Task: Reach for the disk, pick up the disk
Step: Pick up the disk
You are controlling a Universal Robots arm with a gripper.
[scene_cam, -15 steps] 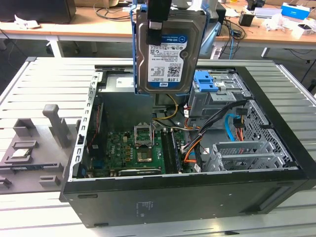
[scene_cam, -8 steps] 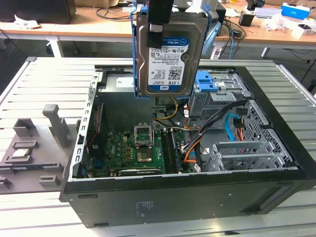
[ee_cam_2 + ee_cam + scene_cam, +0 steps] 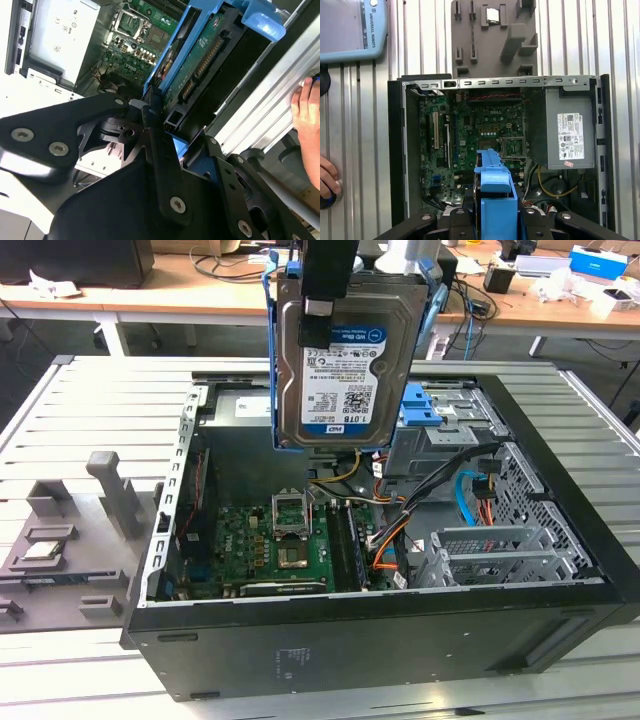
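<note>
On the exterior view's left, a grey holder block [image 3: 70, 530] with small parts in its slots lies on the slatted metal table [image 3: 80, 410]. Just beside it stands the open black computer case [image 3: 380, 650], with the green motherboard [image 3: 270, 545] on its floor.

Over the middle of the case hangs the disk [image 3: 340, 360], upright and clear of everything below. Its white-and-blue label with barcodes faces the camera right way up, and the blue bracket runs along its edges. The gripper [image 3: 325, 295] pinches the disk at its upper edge. In the second wrist view the black fingers [image 3: 152, 125] close on the bracket's end.

Below the disk, loose yellow, orange and blue cables [image 3: 470, 495] cross the case. Further right, a blue latch [image 3: 425, 410] sits atop the metal drive cage [image 3: 500, 540].

In the first wrist view a grey power supply [image 3: 570, 130] carries a white printed sticker, and a screened pendant [image 3: 350, 30] lies on the table. A person's hand [image 3: 327, 180] rests at the table's edge, well apart from the disk.
</note>
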